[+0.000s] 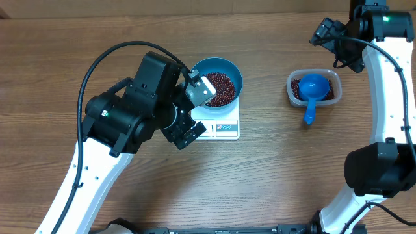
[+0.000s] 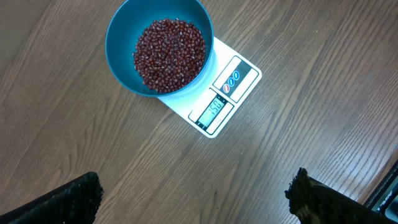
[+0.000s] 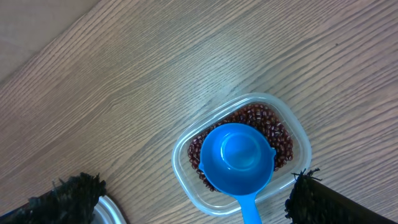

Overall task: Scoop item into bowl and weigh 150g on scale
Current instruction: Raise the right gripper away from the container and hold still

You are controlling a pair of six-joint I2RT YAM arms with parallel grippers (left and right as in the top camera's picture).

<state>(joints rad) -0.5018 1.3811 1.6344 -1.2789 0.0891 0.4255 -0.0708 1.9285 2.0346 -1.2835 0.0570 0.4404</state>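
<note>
Blue bowl of red-brown beans on a white kitchen scale, both robot pincers open and empty.

In the left wrist view, the beans (image 2: pixel 169 55) heap inside the bowl (image 2: pixel 118 37) at upper centre; it sits on the far end of the scale (image 2: pixel 239 93), whose display appears to read 150. The left gripper (image 2: pixel 196 196) hangs above, fingers spread wide, holding nothing. From overhead, a clear tub (image 1: pixel 292 79) at upper right of the wooden table (image 1: pixel 292 175) holds more beans and a blue scoop (image 1: pixel 312 88). The right gripper (image 3: pixel 193 196) hovers over it, jaws wide apart.
</note>
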